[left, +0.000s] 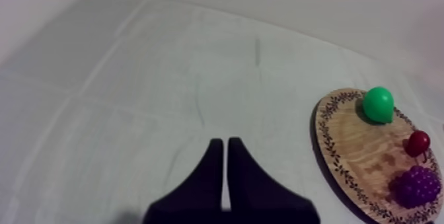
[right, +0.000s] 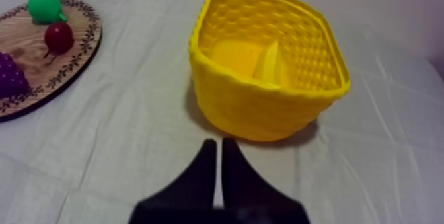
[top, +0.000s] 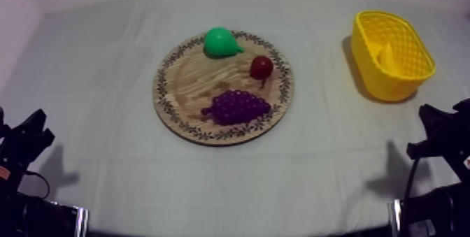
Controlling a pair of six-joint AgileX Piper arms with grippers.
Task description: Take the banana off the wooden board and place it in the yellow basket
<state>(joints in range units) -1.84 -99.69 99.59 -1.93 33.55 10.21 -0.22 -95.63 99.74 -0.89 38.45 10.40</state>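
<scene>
The banana (top: pixel 385 54) lies inside the yellow basket (top: pixel 412 79) at the table's right; up close the banana (right: pixel 269 63) rests on the floor of the basket (right: pixel 258 104). The round wooden board (top: pixel 187 79) sits mid-table with a green pear (top: pixel 221 42), a small red fruit (top: pixel 261 67) and purple grapes (top: pixel 238 106) on it. My left gripper (left: pixel 226 149) is shut on nothing, over bare cloth left of the board (left: pixel 347 150). My right gripper (right: pixel 219 149) is shut on nothing, just short of the basket. Both arms rest low at the table's sides, left (top: pixel 24 142) and right (top: pixel 440 131).
The grey-white cloth (top: pixel 105 79) covers the table with wide bare room left of the board and between board and basket. A pale wall rises along the far edge.
</scene>
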